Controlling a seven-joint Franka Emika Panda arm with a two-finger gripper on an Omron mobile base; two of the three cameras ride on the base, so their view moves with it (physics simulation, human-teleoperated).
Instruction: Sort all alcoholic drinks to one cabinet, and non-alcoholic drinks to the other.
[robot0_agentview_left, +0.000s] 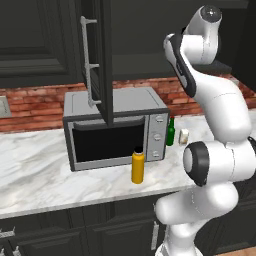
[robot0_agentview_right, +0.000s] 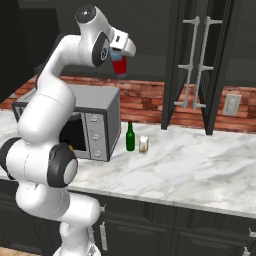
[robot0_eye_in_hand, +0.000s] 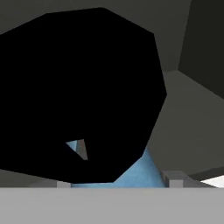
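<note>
Blue-and-red bottle (robot0_agentview_right: 120, 65) hangs high in the air just under the pincer (robot0_agentview_right: 121, 56), up by the dark upper cabinets and above the microwave (robot0_agentview_right: 92, 120); in the right base view its red lower part and a strip of blue show below the white hand. In the hand view its black cap (robot0_eye_in_hand: 78, 94) bulges close to the lens, with pale blue shoulder (robot0_eye_in_hand: 138, 173) beneath, so the pincer is grasping this bottle near its top.

Down on the marble table (robot0_agentview_right: 200, 160), the slim green bottle (robot0_agentview_right: 130, 136) stands upright just beside the microwave's right side, and the small cream container (robot0_agentview_right: 144, 144) stands right next to it, the two near but apart. The yellow-orange bottle (robot0_agentview_left: 138, 165) stands upright in front of the right end of the microwave's door, close to the table's front edge.

An upper cabinet door (robot0_agentview_left: 102, 60) with a long grey handle (robot0_agentview_left: 90, 62) stands open above the microwave. Red brick wall (robot0_agentview_left: 35, 102) runs behind the table.
</note>
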